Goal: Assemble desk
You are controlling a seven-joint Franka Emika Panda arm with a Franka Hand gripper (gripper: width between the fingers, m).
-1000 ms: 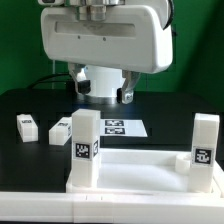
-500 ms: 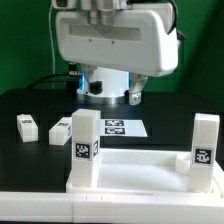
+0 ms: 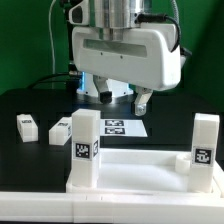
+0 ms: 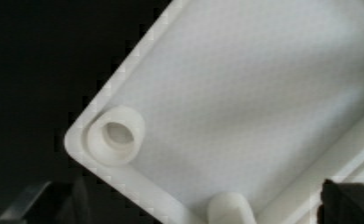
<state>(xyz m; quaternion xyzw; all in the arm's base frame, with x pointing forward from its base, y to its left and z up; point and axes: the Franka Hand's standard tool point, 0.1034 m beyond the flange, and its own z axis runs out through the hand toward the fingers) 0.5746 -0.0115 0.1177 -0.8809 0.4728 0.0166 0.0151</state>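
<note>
The tabletop (image 3: 140,178) lies flat on the black table (image 3: 170,112), on the camera side of the pincer (image 3: 113,95) and lower than it. Two legs stand upright in the tabletop's corners: one (image 3: 84,150) below the pincer and slightly toward the exterior view's left, the other (image 3: 205,152) well toward the exterior view's right of it. Two loose legs (image 3: 27,125) (image 3: 58,131) lie on the table, well toward the exterior view's left of the pincer. The marker board (image 3: 128,127) lies almost directly beneath the pincer. Compared with one second ago, the pincer has shifted toward the exterior view's right and sits lower; the tabletop, all four legs and the marker board are unchanged. The pincer is spread wide and holds nothing, clear of every part. Only the wrist view shows the tabletop (image 4: 250,90) close up, lying at an angle past the spread pincer (image 4: 205,205), with one round corner socket (image 4: 117,137) unfilled and the dark fingers (image 4: 63,203) at either side. Only the exterior view shows the legs and the marker board.
</note>
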